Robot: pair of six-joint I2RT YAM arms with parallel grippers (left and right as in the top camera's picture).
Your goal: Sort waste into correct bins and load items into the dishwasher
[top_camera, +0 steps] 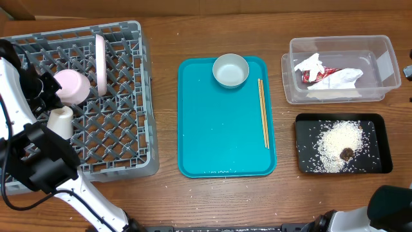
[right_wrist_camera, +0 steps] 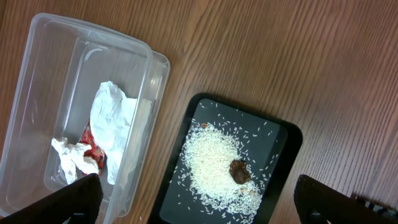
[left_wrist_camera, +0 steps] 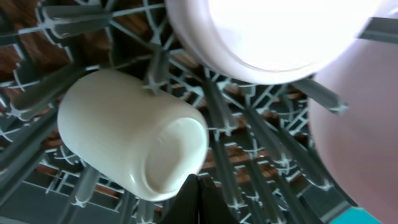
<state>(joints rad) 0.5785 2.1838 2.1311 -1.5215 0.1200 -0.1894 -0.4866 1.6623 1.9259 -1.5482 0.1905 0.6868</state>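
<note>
Along tray (top_camera: pixel 219 129) right edge, chopsticks (top_camera: pixel 263 113)

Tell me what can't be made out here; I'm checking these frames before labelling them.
- Left gripper: left wrist view, only a dark sliver at the bottom edge; overhead, dark arm parts mask it. Open or shut unclear.
- Bowl: left wrist view, washed out by glare, cut by the top edge.
- Brown lump on the black tray: too small to identify in either view.
- Red wrapper: right wrist view, mostly under crumpled paper.
</note>
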